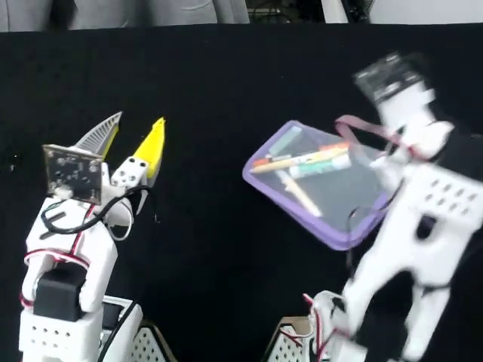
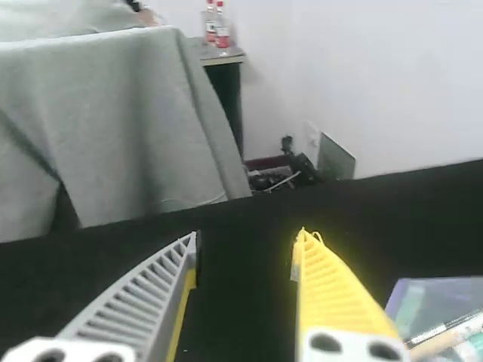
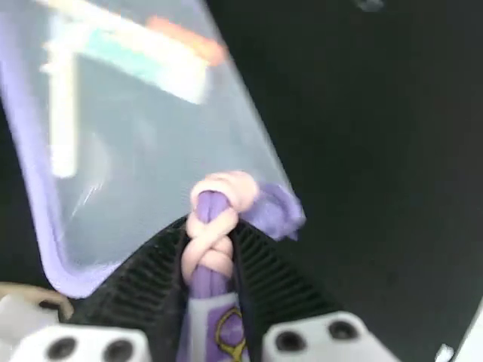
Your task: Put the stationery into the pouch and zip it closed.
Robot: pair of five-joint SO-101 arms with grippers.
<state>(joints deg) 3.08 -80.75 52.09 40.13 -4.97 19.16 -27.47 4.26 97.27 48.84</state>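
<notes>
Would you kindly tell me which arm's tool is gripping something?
The right arm's black tool: it is shut on the braided pink-and-purple cord of the clear purple-edged pouch, whereas the left arm's yellow-and-grey tool is open and empty.

No readable text, no legible labels or numbers
</notes>
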